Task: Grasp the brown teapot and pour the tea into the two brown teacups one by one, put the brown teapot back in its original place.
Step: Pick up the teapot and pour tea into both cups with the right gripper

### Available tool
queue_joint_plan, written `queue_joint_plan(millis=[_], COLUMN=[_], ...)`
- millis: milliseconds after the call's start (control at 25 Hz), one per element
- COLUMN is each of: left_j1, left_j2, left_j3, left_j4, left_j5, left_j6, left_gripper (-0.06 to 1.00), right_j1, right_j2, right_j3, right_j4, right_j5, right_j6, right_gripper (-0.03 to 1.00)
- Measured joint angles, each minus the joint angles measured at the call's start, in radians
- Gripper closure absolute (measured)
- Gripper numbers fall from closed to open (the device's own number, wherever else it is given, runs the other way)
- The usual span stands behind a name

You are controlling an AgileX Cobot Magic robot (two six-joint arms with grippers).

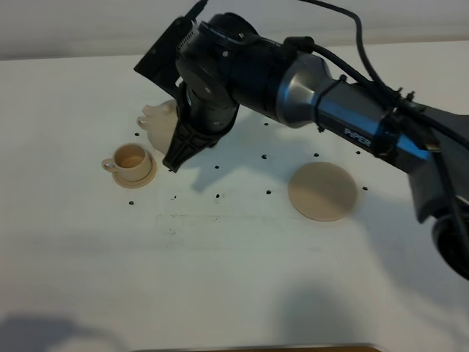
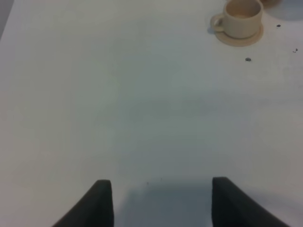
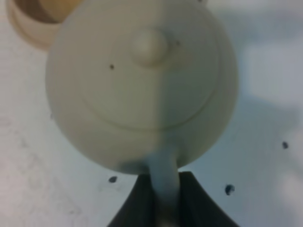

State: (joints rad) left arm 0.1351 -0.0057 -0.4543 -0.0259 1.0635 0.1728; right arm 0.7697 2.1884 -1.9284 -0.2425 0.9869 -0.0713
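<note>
Toward the far-left part of the worktop (image 1: 220, 279), the brown teapot (image 1: 160, 119) hangs from the right arm, which reaches across from the right edge. The right gripper (image 3: 163, 210) is clamped: its fingers (image 3: 135, 208) pinch the loop handle (image 3: 163, 170) from both sides, lid (image 3: 150, 47) facing up and roughly level. The pot looks clear of the worktop, though I cannot confirm this.

- 1 teacup (image 1: 132, 158) sits on its saucer (image 1: 139, 177) just beside the pot, on the side nearer the front edge. The spout (image 1: 146, 117) points toward the left edge, over the 2nd cup.
- 2nd cup: partly seen in the high view; mostly hidden by the pot.
- Coaster (image 1: 322, 192) lies bare, well apart, toward the right edge.
- Left gripper (image 2: 161, 203): fingers spread, nothing between them, idle over bare worktop.

Judgement: the step in hand is the pour into the 2nd cup.

Method notes:
1. Bring the spout tip over the cup's mouth before any tilt.
2. Tilt slowly about the handle. The pinch is narrow, so the pot could swing or slip if jerked.
3. Keep the pot's belly off the cup rim; a nudge would slide the cup on its saucer.
4. Level the pot fully before moving off.
</note>
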Motion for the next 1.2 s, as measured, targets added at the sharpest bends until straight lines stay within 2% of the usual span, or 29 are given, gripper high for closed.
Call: queue_joint_plan(millis=[360,720,960,1200], left_j1=[0.000,0.000,0.000,0.000], left_j2=[0.000,0.000,0.000,0.000], left_j3=[0.000,0.000,0.000,0.000], left_j4=[0.000,0.000,0.000,0.000], left_j5=[0.000,0.000,0.000,0.000], left_j6=[0.000,0.000,0.000,0.000], left_gripper=[0.42,0.42,0.42,0.42], right_j1=[0.000,0.030,0.039,0.040], right_j2=[-0.079,-0.079,-0.079,-0.071], right_j3=[0.217,0.311,0.313,0.313], right_j4=[-0.005,-0.136,-0.316,-0.381], right_j5=[-0.173,-0.355,-0.374,-0.387], right_j6=[0.001,0.035,0.110,0.120], right_gripper=[0.88,0.88,0.88,0.88])
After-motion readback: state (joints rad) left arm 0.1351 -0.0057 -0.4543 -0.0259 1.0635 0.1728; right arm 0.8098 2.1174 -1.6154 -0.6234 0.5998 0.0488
